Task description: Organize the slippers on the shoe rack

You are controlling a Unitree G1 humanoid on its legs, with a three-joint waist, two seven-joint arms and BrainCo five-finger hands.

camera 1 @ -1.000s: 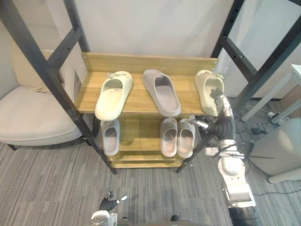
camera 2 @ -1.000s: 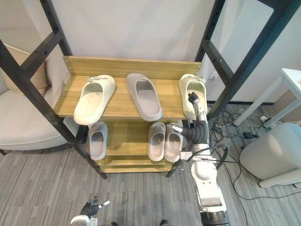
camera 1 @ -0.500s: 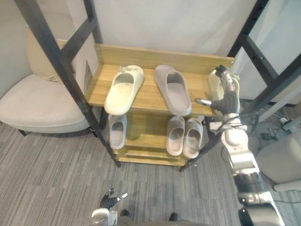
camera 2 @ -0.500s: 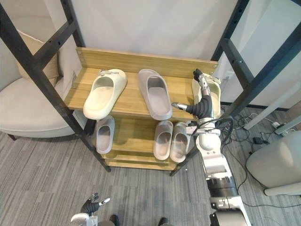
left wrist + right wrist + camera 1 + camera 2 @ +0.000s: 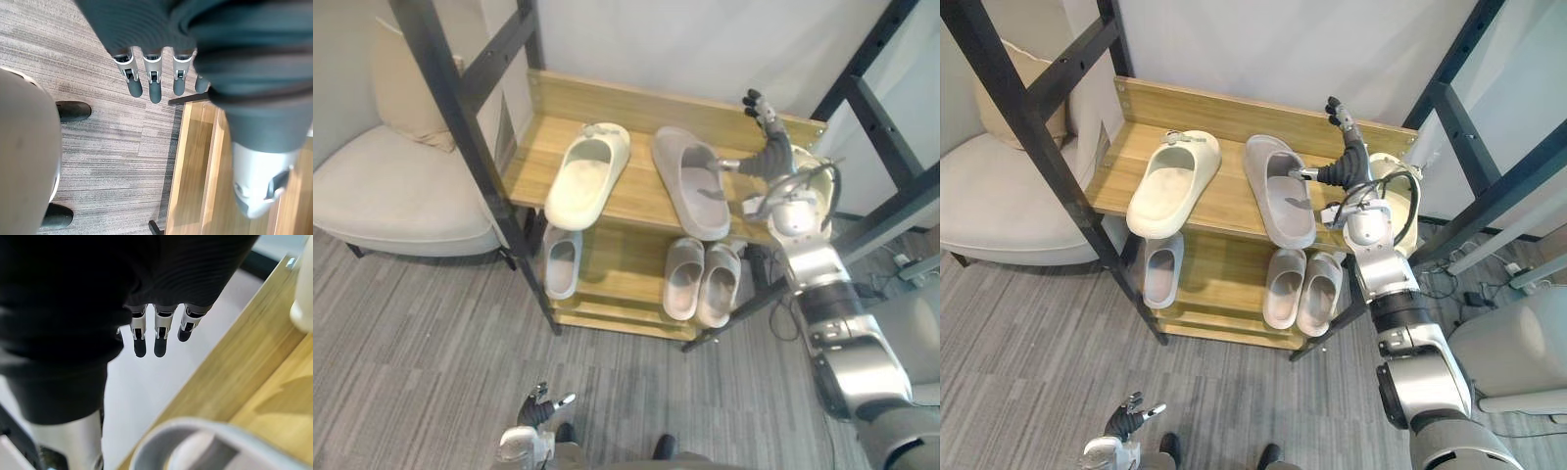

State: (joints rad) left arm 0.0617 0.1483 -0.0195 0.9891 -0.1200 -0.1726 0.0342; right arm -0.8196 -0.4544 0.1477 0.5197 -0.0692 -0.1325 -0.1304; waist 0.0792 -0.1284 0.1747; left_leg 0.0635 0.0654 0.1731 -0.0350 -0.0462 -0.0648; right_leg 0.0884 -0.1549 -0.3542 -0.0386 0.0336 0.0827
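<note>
Right hand: lifted off the right-end cream slipper, now raised empty, fingers straight, over the shoe rack top shelf beside the grey slipper, probably next. Left hand: low, slack, idle

A cream armchair with what looks like a cushion stands on grey carpet.

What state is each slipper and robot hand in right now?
Left cream slipper: sole down, upper shelf.
Grey slipper: sole down, upper shelf.
Right cream slipper: upper shelf, partly hidden.
Single grey slipper: lower shelf, unpaired.
Grey pair: lower shelf, side by side.
Right hand: open, empty, above upper shelf.
Left hand: open, empty, well above floor.
</note>
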